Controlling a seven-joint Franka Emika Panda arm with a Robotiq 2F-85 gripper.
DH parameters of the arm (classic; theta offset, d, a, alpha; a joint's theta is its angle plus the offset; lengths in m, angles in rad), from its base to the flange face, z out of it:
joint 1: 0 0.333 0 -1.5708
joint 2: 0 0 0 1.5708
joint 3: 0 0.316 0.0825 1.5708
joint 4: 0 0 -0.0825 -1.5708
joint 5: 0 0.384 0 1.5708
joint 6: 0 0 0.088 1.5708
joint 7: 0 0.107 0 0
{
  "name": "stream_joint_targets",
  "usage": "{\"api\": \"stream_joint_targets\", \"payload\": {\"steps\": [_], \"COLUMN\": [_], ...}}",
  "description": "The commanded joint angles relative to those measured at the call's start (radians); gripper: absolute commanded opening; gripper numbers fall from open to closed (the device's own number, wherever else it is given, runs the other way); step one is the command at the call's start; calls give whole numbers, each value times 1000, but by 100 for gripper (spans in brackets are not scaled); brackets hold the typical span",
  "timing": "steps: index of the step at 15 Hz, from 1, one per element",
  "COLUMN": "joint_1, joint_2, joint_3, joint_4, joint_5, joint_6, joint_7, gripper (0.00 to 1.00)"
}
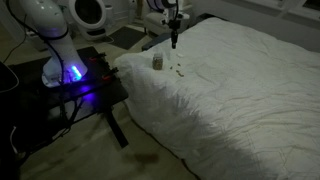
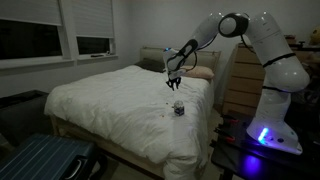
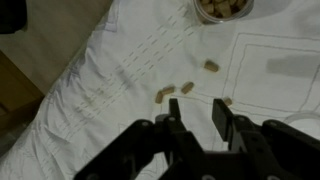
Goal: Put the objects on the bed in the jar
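Entry, wrist view, left to right: the bed [image 3: 70, 90], with a rumpled white cover; the objects [image 3: 187, 88], a few loose olive-brown bits lying apart on the cover just ahead of the gripper [image 3: 198, 118], whose jaws stand parted and empty; and the jar [image 3: 223, 8], at the top edge beyond the bits, with some pieces already inside. Handling, as a judgement: take one bit only, set your fingers astride it and come straight down, since the soft quilt is likely to give and let a small piece slip. Lift clear of the rim before you release over the jar's mouth.
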Motion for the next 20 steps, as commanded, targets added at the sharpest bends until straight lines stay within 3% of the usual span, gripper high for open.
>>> {"api": "stream_joint_targets", "payload": {"steps": [1, 5, 11, 20], "joint_1": [-12, -29, -69, -47], "joint_2": [-4, 31, 163, 360], "joint_3": [-23, -60, -113, -164], "joint_4": [-59, -119, -120, 4], "joint_5": [-45, -49, 3, 85], "joint_6": [84, 199, 357, 560], "joint_7": [59, 92, 117, 110], "gripper": [72, 99, 100, 100]}}
